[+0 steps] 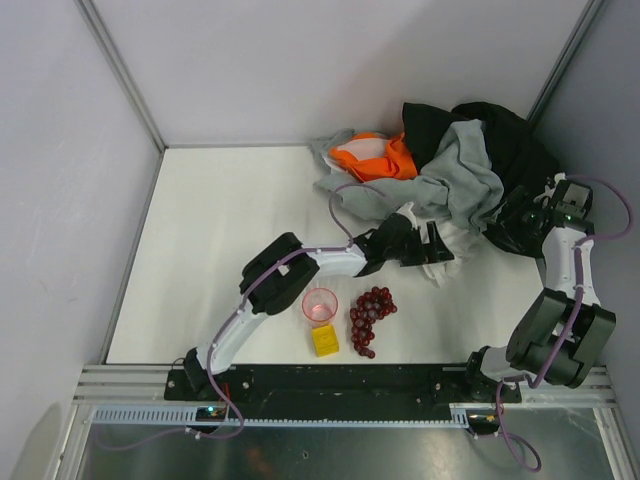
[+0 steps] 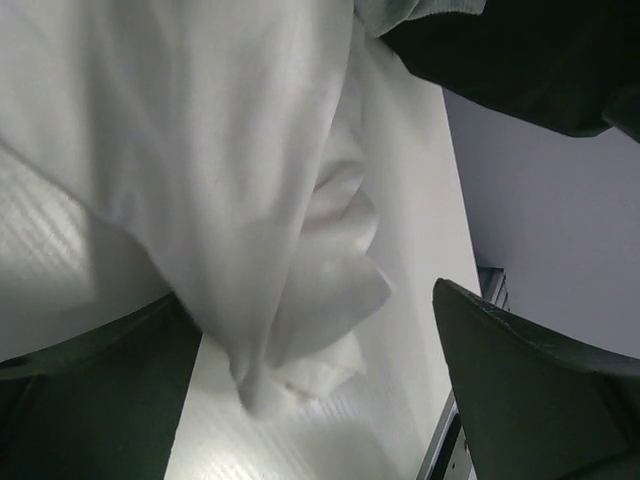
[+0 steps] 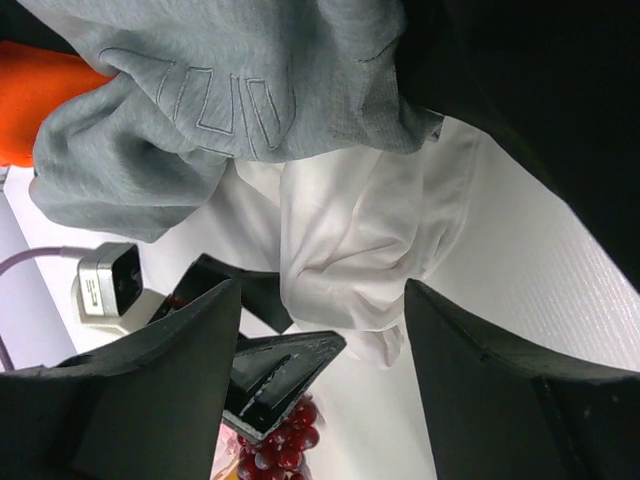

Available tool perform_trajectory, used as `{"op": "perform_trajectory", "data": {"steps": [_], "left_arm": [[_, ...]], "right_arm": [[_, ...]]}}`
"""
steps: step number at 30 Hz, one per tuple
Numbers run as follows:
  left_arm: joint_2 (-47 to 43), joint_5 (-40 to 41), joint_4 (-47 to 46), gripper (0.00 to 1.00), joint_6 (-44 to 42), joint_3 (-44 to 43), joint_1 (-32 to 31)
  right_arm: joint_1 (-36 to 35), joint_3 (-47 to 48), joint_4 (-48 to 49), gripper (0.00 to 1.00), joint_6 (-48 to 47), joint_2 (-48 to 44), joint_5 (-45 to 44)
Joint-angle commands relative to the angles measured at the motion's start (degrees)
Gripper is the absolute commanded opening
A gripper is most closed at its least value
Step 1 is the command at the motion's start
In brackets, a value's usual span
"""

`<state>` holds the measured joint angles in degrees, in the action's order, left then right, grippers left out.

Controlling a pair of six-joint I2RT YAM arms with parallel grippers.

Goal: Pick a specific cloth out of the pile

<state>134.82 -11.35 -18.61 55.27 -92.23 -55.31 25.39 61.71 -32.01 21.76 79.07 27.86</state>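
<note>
**Cloth [image 2: 250,200] between spread jaws**

Nearest the bases sit a cup [image 1: 320,304], a block [image 1: 325,340] and grapes [image 1: 370,312]. Beyond them the left gripper [image 1: 438,258] is wide apart — the cloth hangs between its fingers, unclamped. The right gripper [image 3: 322,290], also apart, faces that cloth at the pile's [image 1: 455,165] near edge — under a grey sweatshirt [image 3: 230,110].

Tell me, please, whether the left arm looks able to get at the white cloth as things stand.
Probably yes: the left gripper is open with the white cloth between its fingers, though the grey sweatshirt drapes over part of it.
</note>
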Motion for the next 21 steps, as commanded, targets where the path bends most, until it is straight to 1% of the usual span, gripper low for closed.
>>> {"op": "perform_trajectory", "data": {"steps": [1,4,6,7,11,16,18,19,21], "left_arm": [[3.8,-2.7,2.0,0.99,1.6,-6.5,0.0],[6.0,-2.7,3.0,0.95,1.9,-9.6,0.0],[7.2,-2.8,3.3,0.88,2.2,-11.1,0.1],[7.6,-3.2,3.5,0.82,2.2,-11.8,0.3],[7.8,-4.5,3.6,0.51,1.0,-12.7,0.5],[4.4,-3.5,3.7,0.18,-1.1,-8.5,1.1],[2.7,-3.2,3.7,0.07,-1.8,-6.3,1.4],[1.8,-3.0,3.8,0.04,-2.2,-5.2,1.4],[-0.1,-2.4,3.8,0.02,-3.2,-2.8,1.6]], "right_arm": [[-1.3,-0.1,0.0,0.71,-1.0,-1.3,0.5],[-2.2,-0.1,0.0,0.71,-1.1,-1.1,0.6],[-3.0,-0.1,-0.1,0.71,-1.1,-0.9,0.7],[-3.3,-0.1,-0.3,0.71,-1.1,-0.8,0.7],[-5.0,-0.1,-0.2,0.71,-1.1,-0.3,0.6],[-7.8,-0.1,0.6,0.71,-0.8,1.5,1.8],[-9.2,-0.1,1.4,0.71,-0.5,2.9,2.9],[-10.2,-0.1,2.1,0.71,-0.3,3.7,3.6],[-11.8,-0.1,3.6,0.71,0.2,5.4,4.7]]}}
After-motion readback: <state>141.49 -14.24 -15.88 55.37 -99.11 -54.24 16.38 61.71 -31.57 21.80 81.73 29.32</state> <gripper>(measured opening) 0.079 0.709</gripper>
